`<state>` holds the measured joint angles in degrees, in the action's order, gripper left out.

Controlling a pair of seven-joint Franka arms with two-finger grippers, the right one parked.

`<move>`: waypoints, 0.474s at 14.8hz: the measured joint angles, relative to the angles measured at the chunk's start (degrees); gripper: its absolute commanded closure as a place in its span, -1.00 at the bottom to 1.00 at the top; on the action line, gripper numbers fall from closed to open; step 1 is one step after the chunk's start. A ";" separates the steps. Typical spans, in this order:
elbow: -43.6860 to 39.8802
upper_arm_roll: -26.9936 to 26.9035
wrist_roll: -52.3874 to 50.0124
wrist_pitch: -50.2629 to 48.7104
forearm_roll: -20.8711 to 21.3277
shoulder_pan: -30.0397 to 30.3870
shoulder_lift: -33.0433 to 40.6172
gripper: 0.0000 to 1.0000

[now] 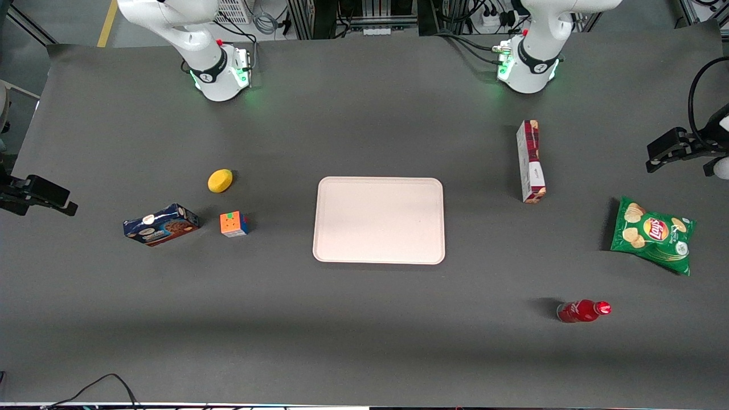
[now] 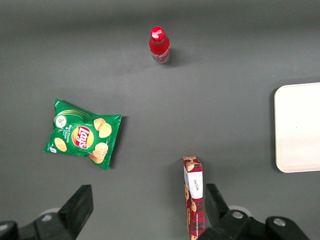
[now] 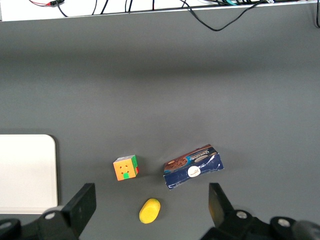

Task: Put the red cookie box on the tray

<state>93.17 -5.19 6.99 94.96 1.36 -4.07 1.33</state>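
Red cookie box (image 1: 530, 162) lies on the table at the tray's (image 1: 379, 220) 2 o'clock, well apart, untouched. Gripper (image 2: 145, 210) hangs high above it, fingers spread wide, holding nothing; probably lining up a grasp across its narrow width. Chip bag (image 1: 651, 234) reads "Lay's".

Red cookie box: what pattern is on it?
Dark red plaid with a white panel, clearest on the red cookie box in the left wrist view.
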 measured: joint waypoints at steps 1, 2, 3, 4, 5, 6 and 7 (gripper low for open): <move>0.00 -0.01 0.00 0.00 0.00 0.01 0.00 -1.00; 0.00 -0.01 0.00 0.00 0.00 0.01 0.00 -1.00; 0.00 -0.02 0.00 0.00 0.00 0.02 0.00 -1.00; 0.00 -0.02 0.00 0.00 0.00 0.02 0.00 -1.00; 0.00 -0.02 0.00 -0.02 0.00 0.02 0.00 -1.00; 0.15 -0.02 0.00 -0.47 0.00 0.02 0.01 -1.00; 0.53 0.01 0.00 -1.63 -0.01 0.01 0.01 -1.00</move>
<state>93.70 -5.19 6.99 93.33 1.35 -4.05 1.34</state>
